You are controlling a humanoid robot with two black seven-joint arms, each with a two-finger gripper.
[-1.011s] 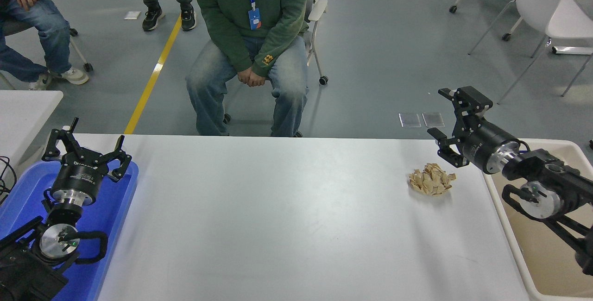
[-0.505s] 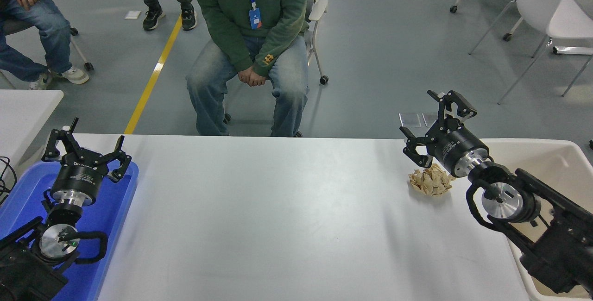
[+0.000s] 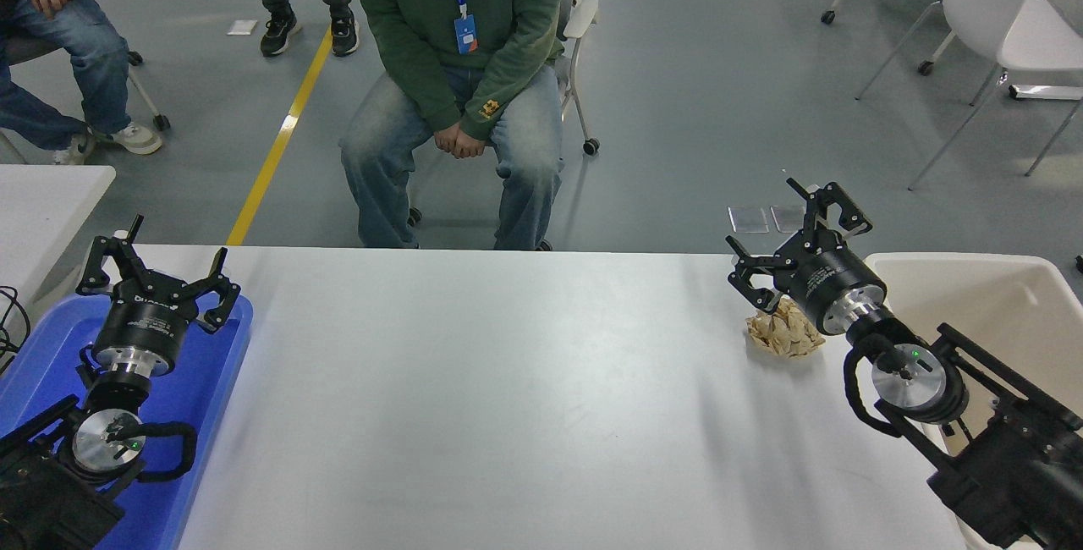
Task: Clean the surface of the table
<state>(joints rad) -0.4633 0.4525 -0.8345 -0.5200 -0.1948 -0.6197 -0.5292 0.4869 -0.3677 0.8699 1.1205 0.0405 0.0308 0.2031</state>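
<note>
The table surface (image 3: 525,398) is a wide white-grey top that fills the lower picture. A small heap of tan scraps (image 3: 783,334) lies on it near the far right. My right gripper (image 3: 795,241) is open, its fingers spread, well above the table and in front of the heap, and its body covers part of the heap. My left gripper (image 3: 156,271) is open and parked at the lower left over the blue tray (image 3: 211,381).
A cream bin (image 3: 998,296) stands at the table's right end, partly behind my right arm. A person in a green hoodie (image 3: 461,42) sits at the far side. A smaller white table's corner (image 3: 42,195) shows at the left. White chairs (image 3: 1007,17) stand at the back right.
My right arm has shifted a little left and down, and its open gripper now sits well above the table, in front of the scrap heap. The left arm has not moved.
</note>
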